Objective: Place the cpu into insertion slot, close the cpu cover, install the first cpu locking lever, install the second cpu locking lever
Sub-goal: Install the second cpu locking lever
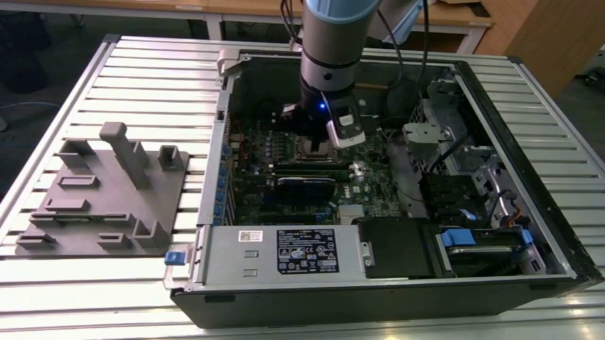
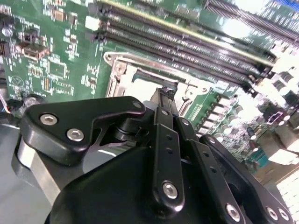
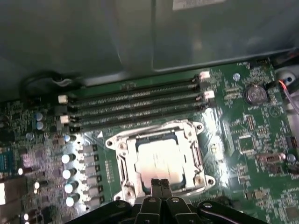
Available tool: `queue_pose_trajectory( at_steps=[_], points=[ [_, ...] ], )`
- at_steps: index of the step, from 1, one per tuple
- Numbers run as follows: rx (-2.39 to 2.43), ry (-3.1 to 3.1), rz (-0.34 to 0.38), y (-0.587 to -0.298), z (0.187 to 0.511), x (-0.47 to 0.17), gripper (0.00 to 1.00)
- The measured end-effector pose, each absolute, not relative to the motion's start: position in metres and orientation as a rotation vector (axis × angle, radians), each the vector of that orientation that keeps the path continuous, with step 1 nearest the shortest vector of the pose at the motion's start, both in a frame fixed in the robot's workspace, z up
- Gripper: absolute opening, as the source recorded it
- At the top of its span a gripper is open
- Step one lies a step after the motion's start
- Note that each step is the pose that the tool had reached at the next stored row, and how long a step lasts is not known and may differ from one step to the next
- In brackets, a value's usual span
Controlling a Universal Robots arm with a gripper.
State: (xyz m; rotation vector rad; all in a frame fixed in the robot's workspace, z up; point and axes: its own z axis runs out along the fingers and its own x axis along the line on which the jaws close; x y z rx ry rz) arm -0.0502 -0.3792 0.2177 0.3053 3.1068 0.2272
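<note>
The cpu [image 3: 158, 159] lies flat in the insertion slot [image 1: 310, 147], its silver top showing through the window of the cpu cover [image 3: 122, 161]. That cover looks folded down around the chip. My gripper [image 3: 160, 182] is shut with nothing between its fingers, and its tips sit at one edge of the cover, over the rim of the cpu. In the second wrist view the black fingers [image 2: 164, 100] point down at the metal frame of the socket [image 2: 122, 74]. I cannot tell how the locking levers stand. In the exterior view the arm hangs upright over the green board.
Several long black memory slots [image 3: 135, 100] run beside the socket, and a row of capacitors [image 3: 69, 173] stands on another side. A coin battery [image 3: 256, 94] sits further off. The case walls, power supply [image 1: 283, 251] and drive cage [image 1: 472, 177] ring the board. A grey fixture [image 1: 104, 191] lies on the exterior view's left.
</note>
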Motion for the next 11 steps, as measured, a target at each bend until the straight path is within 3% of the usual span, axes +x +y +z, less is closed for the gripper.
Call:
queue_pose_trajectory(
  at_steps=[11],
  points=[
    [0.289, 3.109, 0.227, -0.367, 0.217, -0.050, 0.11]
  ],
)
